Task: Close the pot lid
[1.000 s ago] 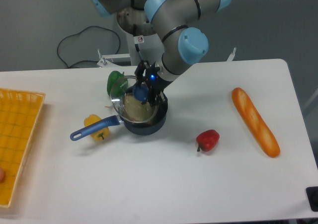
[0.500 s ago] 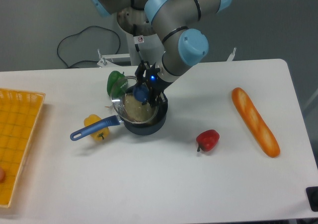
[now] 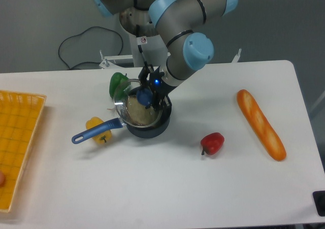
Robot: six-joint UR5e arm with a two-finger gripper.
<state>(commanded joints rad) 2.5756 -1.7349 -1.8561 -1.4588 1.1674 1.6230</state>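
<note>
While the gripper [image 3: 145, 95] clamps its fingers on the blue knob, the lid [image 3: 136, 105] hangs tilted over the pot [image 3: 150, 123], its left rim raised and overhanging toward the green pepper [image 3: 118, 84]. The step in hand looks like lowering and seating. The next move likely calls for levelling the lid, centring it on the rim, and only then releasing.

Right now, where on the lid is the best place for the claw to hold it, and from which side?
By the blue knob at the lid's centre, from above. The glass disc is thin and wide, tilted over the pot, so only the raised knob fits between the fingers. The claw sits at it now.
</note>
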